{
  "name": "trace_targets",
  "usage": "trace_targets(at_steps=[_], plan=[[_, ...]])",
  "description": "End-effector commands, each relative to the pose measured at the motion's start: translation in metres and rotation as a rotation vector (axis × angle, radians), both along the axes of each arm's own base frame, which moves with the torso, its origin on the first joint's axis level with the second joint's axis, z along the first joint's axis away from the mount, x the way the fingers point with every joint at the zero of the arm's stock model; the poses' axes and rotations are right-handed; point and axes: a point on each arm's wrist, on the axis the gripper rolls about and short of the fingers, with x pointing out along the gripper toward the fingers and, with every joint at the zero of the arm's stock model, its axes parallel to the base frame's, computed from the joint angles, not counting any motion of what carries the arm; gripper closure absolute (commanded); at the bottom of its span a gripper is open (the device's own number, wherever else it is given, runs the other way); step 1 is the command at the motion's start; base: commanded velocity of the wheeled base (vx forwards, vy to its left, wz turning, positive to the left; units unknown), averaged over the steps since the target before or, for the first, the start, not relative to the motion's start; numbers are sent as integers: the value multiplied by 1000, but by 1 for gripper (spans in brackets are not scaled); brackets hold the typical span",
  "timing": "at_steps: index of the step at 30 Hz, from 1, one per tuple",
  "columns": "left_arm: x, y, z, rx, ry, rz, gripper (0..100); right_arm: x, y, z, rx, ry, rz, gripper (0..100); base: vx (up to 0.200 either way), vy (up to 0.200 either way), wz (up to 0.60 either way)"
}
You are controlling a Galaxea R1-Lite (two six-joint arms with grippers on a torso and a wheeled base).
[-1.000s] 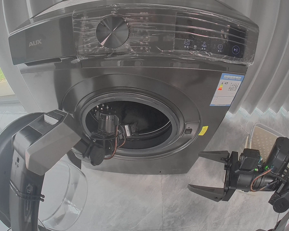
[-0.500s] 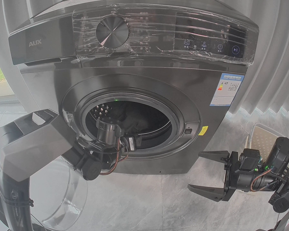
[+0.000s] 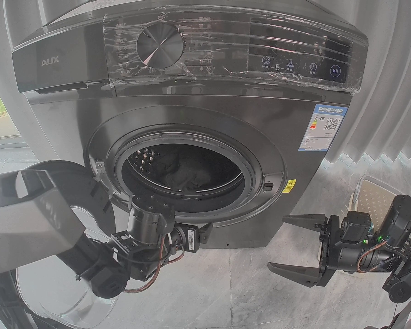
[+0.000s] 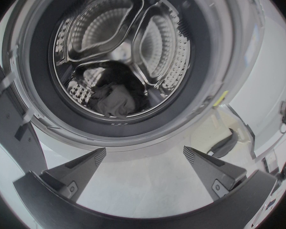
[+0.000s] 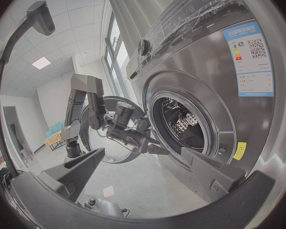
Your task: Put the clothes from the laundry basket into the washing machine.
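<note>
Left gripper [image 4: 143,152] spread and empty, we sit low just outside the washer [image 3: 278,129] mouth, clothes [image 4: 116,100] lying low in the drum [image 4: 155,42]. Our worry: the door [image 3: 84,188] hangs open close beside this arm, so a careless swing could knock it. Our left wrist aims into the drum from below its rim. Right gripper [image 3: 278,243] is spread too, held well above the floor [image 3: 242,289], near the basket [image 3: 374,197].

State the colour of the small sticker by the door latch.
The sticker is yellow, best in head view.
</note>
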Motion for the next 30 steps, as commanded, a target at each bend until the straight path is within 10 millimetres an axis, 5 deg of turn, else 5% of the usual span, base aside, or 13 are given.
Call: trace_targets(at_steps=[1, 7, 9, 24, 30], plan=[[-63, 7, 58, -133, -145, -123, 0, -4, -2, 9, 21, -37, 0, 0, 0, 0, 0], [-114, 35, 102, -288, -284, -183, 0, -19, -15, 40, 102, -163, -50, 0, 0, 0, 0], [-142, 62, 111, -327, -320, -204, 0, -30, -23, 56, 155, -221, -108, 0, 0, 0, 0], [-189, 157, 105, -304, -474, 66, 0, -55, -74, 81, 213, -336, -451, 0, 0, 0, 0], [-209, 184, 103, -271, -524, 199, 0, -85, -99, 74, 195, -373, -584, 0, 0, 0, 0]])
